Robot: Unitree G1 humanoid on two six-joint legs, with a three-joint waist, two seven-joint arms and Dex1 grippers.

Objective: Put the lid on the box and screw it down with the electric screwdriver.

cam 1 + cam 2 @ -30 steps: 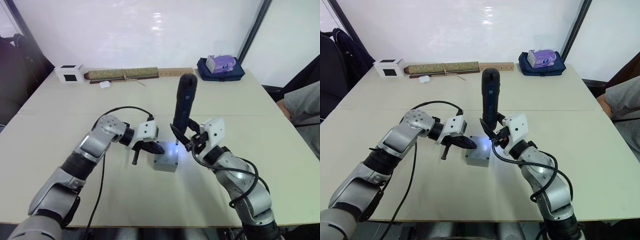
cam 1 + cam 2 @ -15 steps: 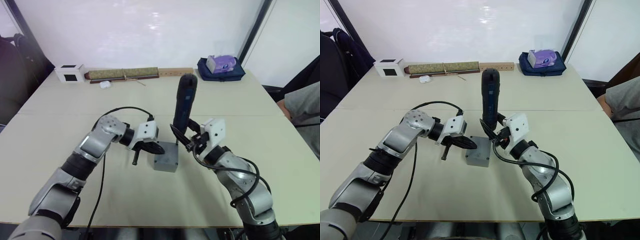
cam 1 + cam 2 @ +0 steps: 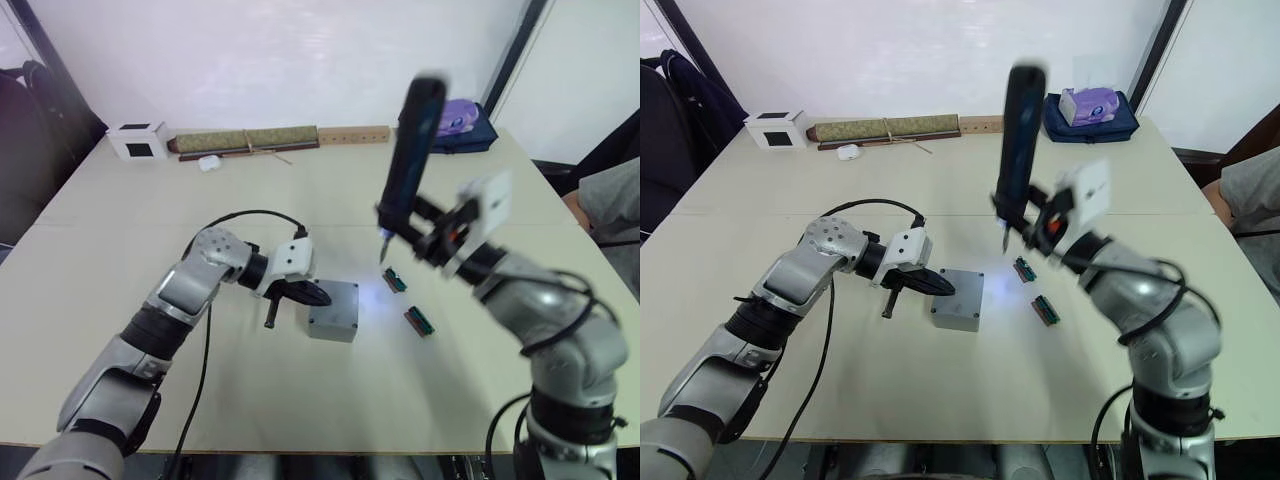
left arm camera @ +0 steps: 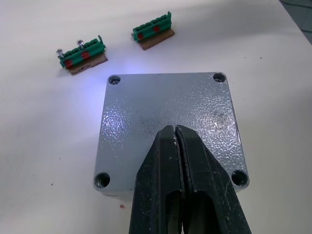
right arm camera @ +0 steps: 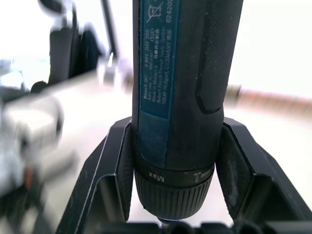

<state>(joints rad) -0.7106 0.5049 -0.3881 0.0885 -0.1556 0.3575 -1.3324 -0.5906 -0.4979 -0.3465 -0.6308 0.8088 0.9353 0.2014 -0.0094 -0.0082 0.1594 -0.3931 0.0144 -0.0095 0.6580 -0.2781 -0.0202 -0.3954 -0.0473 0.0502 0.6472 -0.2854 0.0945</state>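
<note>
left wrist view: the left gripper [image 4: 176,134] has its jaws pressed together, tips resting on the lid [image 4: 168,105] atop the box [image 3: 333,310]; the right gripper [image 5: 170,161] clamps the electric screwdriver [image 3: 408,150], raised above two green strips [image 3: 408,300]

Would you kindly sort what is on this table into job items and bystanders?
Job: thin grey square lid seated on the grey box; dark blue-black electric screwdriver; two green strips for the screws.
Lying about: white cube; long greenish roll; dark blue bag.
</note>
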